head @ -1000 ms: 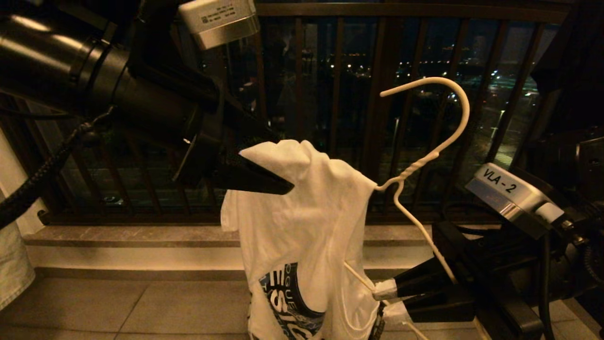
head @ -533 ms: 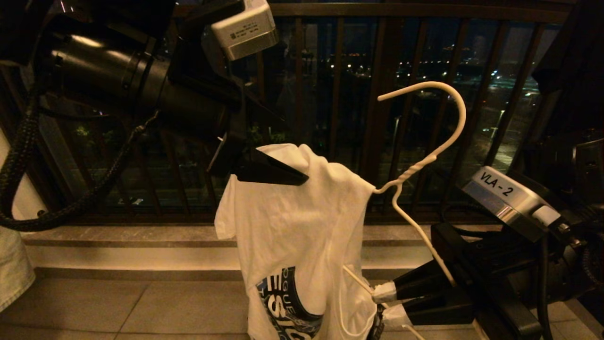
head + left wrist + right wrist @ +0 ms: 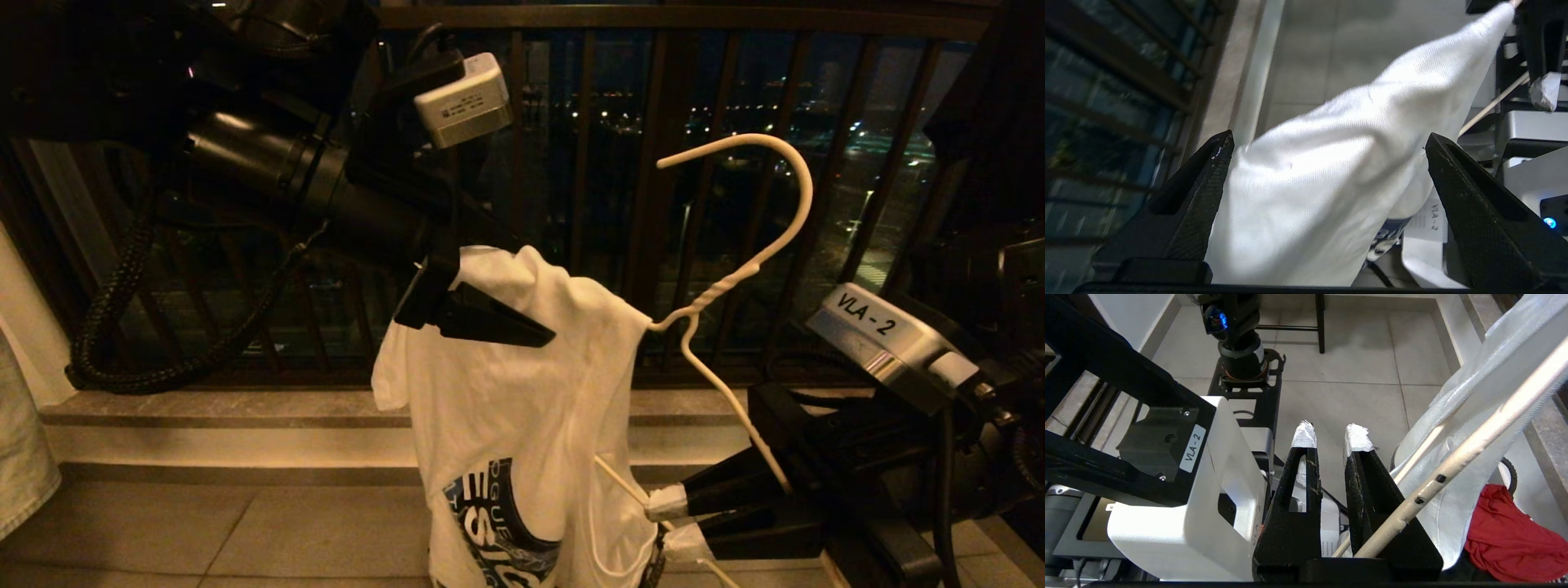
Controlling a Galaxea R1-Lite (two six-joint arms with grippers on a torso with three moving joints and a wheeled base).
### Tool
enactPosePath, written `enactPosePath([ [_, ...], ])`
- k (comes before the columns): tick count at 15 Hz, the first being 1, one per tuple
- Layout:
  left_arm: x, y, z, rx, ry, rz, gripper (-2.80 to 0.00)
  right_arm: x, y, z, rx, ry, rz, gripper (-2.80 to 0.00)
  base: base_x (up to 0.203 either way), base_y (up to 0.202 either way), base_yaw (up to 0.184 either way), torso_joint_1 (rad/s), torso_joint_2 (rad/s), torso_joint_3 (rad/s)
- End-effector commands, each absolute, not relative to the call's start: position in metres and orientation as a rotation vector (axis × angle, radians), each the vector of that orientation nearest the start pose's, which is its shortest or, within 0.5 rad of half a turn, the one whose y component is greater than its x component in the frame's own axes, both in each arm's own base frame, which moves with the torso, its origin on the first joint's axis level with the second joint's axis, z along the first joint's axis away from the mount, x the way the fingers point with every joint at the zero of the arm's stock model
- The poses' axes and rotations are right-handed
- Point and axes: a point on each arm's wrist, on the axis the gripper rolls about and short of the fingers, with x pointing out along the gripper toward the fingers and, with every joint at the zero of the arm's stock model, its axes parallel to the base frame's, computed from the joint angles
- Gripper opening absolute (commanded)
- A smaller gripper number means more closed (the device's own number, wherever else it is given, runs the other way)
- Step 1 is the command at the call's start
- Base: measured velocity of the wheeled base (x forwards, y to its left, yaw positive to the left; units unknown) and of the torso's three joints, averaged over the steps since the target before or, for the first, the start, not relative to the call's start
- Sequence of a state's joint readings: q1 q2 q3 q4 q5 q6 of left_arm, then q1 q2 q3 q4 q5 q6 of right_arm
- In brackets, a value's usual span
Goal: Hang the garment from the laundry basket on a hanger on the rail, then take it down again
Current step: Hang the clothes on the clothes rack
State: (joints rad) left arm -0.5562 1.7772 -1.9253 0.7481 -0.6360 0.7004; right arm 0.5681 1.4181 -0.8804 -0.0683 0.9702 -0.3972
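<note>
The T-shirt (image 3: 522,408) hangs off one arm of the wire hanger (image 3: 735,269), draped down in front of the dark railing (image 3: 588,122), its blue print low near the floor. The hanger is tilted, hook up and to the right, free of any rail. The right pincer (image 3: 671,523) comes in from the lower right, its taped fingers drawn together on the hanger's lower wire beside the shirt's neckline. The left pincer (image 3: 1327,147) sits at the top of the shirt, where the cloth peaks over the hanger's end; its fingers stand wide apart, one on either side of that bunched shoulder, not squeezing it. Below the right wrist a red cloth (image 3: 1506,526) lies in the basket (image 3: 1511,473).
</note>
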Motion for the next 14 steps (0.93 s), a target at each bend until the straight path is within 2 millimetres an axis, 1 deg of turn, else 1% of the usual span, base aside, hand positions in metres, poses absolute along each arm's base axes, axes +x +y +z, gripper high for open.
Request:
enactPosePath([
  [1,0.26,-0.177,0.33,0.558,0.227,-1.351,0.0,0.18,0.137,0.23,-0.207,0.197,1.586,-2.8,0.0,0.0,0.0,0.0,0.0,0.0],
  [6,0.266,-0.181,0.325,0.543,0.226,-1.375,0.0,0.18,0.137,0.23,-0.207,0.193,1.584,-2.8,0.0,0.0,0.0,0.0,0.0,0.0],
  [8,0.272,-0.185,0.319,0.541,0.242,-1.379,0.0,0.182,0.135,0.23,-0.205,0.193,1.573,-2.8,0.0,0.0,0.0,0.0,0.0,0.0],
  [11,0.274,-0.186,0.317,0.535,0.246,-1.383,0.0,0.184,0.131,0.233,-0.205,0.182,1.559,-2.8,0.0,0.0,0.0,0.0,0.0,0.0],
  [12,0.274,-0.186,0.316,0.535,0.248,-1.383,-2.8,0.185,0.13,0.233,-0.204,0.18,1.553,-2.8,0.0,0.0,0.0,0.0,0.0,0.0],
  [14,0.274,-0.186,0.317,0.536,0.244,-1.383,-2.8,0.186,0.129,0.234,-0.203,0.178,1.546,-2.8,0.0,0.0,0.0,0.0,0.0,0.0],
])
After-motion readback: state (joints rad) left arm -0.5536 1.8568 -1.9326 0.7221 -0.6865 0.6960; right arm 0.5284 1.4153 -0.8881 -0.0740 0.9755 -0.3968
